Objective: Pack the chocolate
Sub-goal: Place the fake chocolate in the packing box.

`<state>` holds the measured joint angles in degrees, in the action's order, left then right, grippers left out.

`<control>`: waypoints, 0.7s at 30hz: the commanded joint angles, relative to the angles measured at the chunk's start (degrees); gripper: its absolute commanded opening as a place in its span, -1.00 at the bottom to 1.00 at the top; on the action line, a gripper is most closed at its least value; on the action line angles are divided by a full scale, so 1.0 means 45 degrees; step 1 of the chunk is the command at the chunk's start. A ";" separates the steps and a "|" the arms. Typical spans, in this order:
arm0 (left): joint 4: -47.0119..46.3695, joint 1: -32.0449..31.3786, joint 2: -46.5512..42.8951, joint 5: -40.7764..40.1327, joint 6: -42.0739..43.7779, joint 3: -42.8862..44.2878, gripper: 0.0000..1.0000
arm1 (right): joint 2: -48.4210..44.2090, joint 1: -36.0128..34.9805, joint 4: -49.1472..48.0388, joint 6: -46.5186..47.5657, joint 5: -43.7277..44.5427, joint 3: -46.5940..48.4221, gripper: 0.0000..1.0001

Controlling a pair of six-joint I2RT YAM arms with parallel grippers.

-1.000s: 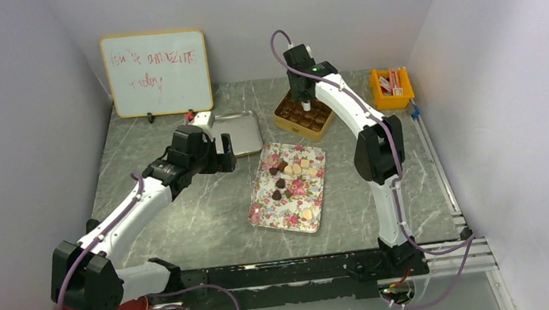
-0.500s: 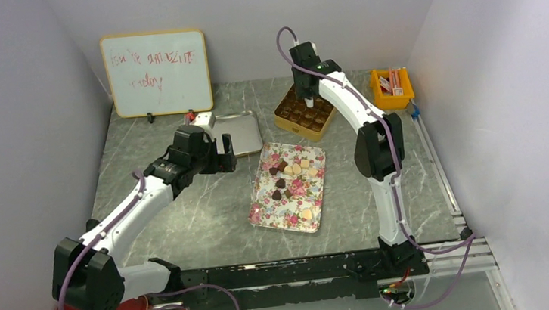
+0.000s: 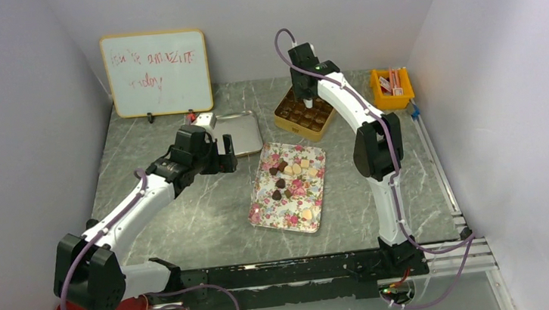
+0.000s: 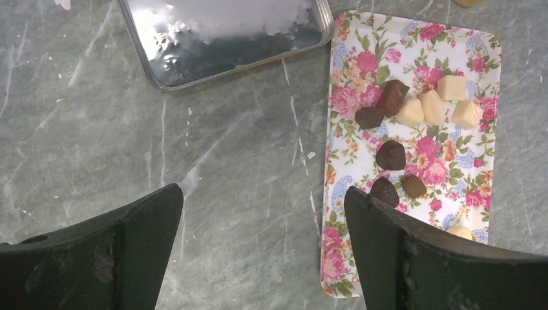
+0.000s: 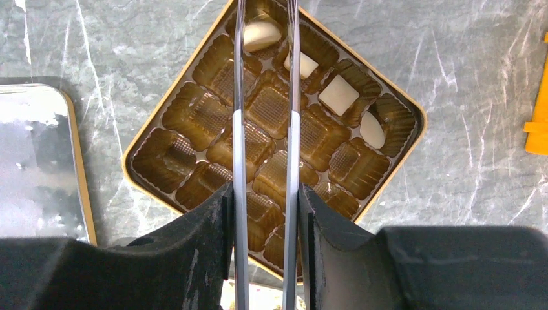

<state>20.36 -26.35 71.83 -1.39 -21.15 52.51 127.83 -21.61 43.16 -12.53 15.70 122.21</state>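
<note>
Most of the chocolate (image 4: 391,155) lies grouped on the floral tray (image 4: 413,39), within easy reach; four pale pieces (image 5: 338,94) already sit in the gold box (image 5: 194,113). The right jaws hang over its compartments, narrowly parted around a pair of tongs, a tool suited to such small sweets. The left jaws stand wide above the surface (image 4: 245,181) beside the tray, probably ready to pick

Chocolate (image 4: 390,155): bite-sized pieces lying loose on floral tray (image 4: 342,64). 4 dark brown, 1 tan and 4 cream are clustered in the tray's far half, with 1 cream apart near its near end. 4 more cream pieces (image 5: 339,95) sit in separate cups of the gold box (image 5: 197,115).
</note>
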 commanded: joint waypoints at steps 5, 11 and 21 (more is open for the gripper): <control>-0.0508 -0.0061 -0.0027 -0.0004 -0.0223 0.0421 1.00 | -0.0334 0.0011 -0.0681 0.0167 0.0020 0.0442 -0.18; -0.0477 -0.0063 -0.0045 -0.0014 -0.0228 0.0440 1.00 | -0.0730 0.0016 -0.0691 0.0224 0.0142 0.0595 -0.21; -0.0461 -0.0063 -0.0440 0.0008 -0.0356 0.0093 1.00 | -0.3823 -0.0867 -0.0264 0.0443 0.0423 -0.1999 -0.26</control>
<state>19.92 -26.35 71.83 -1.39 -21.96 52.51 121.71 -22.79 43.00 -11.75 16.12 117.78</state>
